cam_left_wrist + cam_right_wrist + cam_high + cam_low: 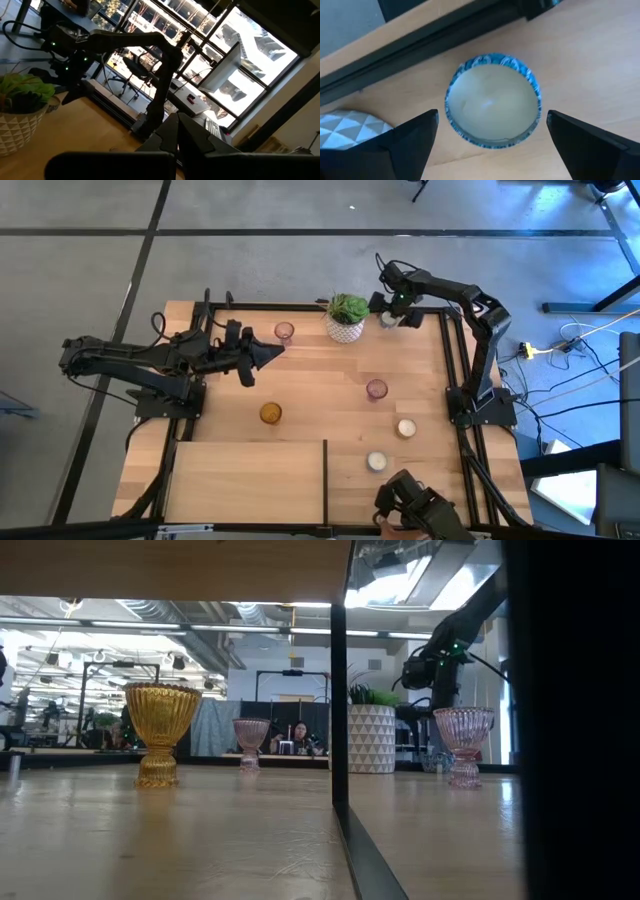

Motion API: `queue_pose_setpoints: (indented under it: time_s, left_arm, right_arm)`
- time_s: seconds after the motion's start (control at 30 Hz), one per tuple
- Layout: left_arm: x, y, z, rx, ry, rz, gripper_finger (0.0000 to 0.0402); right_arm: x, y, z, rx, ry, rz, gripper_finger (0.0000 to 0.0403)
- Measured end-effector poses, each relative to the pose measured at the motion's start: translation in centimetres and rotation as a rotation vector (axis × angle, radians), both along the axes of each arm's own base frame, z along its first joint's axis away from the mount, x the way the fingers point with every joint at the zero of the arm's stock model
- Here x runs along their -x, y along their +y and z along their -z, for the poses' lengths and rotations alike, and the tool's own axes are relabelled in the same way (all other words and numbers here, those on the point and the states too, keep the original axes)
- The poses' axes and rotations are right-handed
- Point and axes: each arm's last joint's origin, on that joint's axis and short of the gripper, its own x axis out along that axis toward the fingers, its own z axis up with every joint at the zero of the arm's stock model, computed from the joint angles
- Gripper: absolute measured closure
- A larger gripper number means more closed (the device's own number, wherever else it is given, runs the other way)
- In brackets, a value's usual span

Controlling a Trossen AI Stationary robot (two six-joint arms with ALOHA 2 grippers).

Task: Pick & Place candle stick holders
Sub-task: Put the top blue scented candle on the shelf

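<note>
The right gripper (490, 145) hangs over a blue-rimmed cream holder (492, 102) at about 1 o'clock on the table (300, 470), just beside the white plant pot (345, 328), its two fingers spread wide with the cup sitting between them and touching neither. I judge this to be the approach for a grasp, with the lift not yet begun. The main risk is the crowding: the pot stands so close that one finger could come down on its wall instead of clearing the cup, and the table's black edge rail runs near the other side; an off-centre closing could also tip or skid the small round cup. The left gripper (262, 356) waits at about 10 o'clock, pointing toward a pink glass holder (284, 331), its fingers drawn together with nothing between them. The rest are spread out: an amber holder (270, 413) near the centre, a second pink holder (376, 389) at about 3 o'clock, and two cream holders (406, 427) (377, 462) toward 4 and 5 o'clock. Only the right wrist view shows the blue rim and the gap on each side of the cup; the high view partly hides it under the gripper. The low view alone shows the stemmed, ribbed shape of the glass holders.
</note>
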Motion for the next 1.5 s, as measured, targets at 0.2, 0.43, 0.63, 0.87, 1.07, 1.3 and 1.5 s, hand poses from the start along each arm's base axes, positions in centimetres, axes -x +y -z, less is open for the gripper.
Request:
queue_pose_setpoints:
  time_s: [0.2,0.43,0.63,0.87,1.07,1.3,1.5]
  left_arm:
    - [0.0,0.0,0.2,0.008,0.016,0.005,0.0398]
    - [0.0,0.0,0.2,0.010,0.022,0.005,0.0398]
    - [0.0,0.0,0.2,0.009,0.022,0.004,0.0398]
    - [0.0,0.0,0.2,0.010,0.019,0.002,0.0398]
    - [0.0,0.0,0.2,0.010,0.019,0.001,0.0398]
    - [0.0,0.0,0.2,0.009,0.019,0.001,0.0398]
    - [0.0,0.0,0.2,0.007,0.020,0.000,0.0398]
  right_arm:
    - [0.0,-0.1,0.0,0.029,0.025,0.006,0.0027]
    - [0.0,-0.1,0.0,0.031,0.026,0.007,0.0027]
    - [-0.1,-0.2,0.9,-0.001,0.029,-0.003,0.0027]
    - [-0.2,-0.3,1.2,-0.005,0.019,-0.010,0.0027]
    - [-0.2,-0.1,1.2,-0.010,0.040,-0.019,0.0027]
    - [-0.2,-0.1,1.2,-0.010,0.039,-0.018,0.0027]
    - [-0.3,-0.2,1.1,0.006,0.029,-0.036,0.0027]
